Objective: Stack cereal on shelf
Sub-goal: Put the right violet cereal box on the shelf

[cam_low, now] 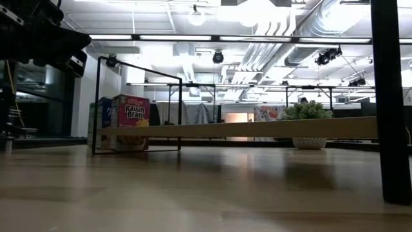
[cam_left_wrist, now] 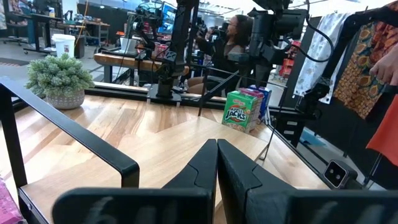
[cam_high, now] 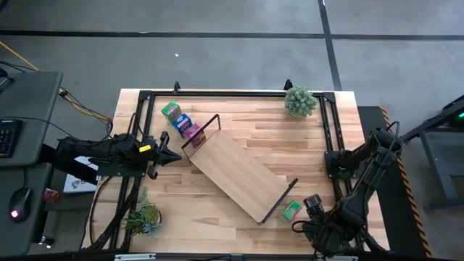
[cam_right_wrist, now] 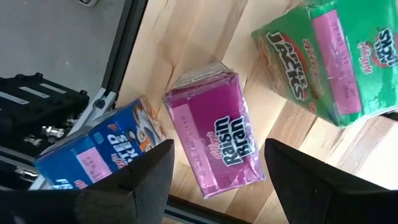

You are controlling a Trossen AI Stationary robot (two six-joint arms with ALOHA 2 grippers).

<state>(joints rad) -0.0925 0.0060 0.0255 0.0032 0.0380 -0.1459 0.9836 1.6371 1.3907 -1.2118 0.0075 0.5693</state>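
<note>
**Line up on the magenta box before closing**

Light planks form the surface; from above, the shelf lies diagonally, three boxes beside its far end, the left gripper near it.

Low view: a magenta box stands behind the wire frame.

Left wrist: fingers together.

Right wrist: fingers apart over another magenta box; I'd centre, then descend squarely.

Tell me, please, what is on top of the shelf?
Nothing; the shelf is bare on top. A pink box and a green box sit on the table by its ends. Its board hides whatever lies beneath.
</note>
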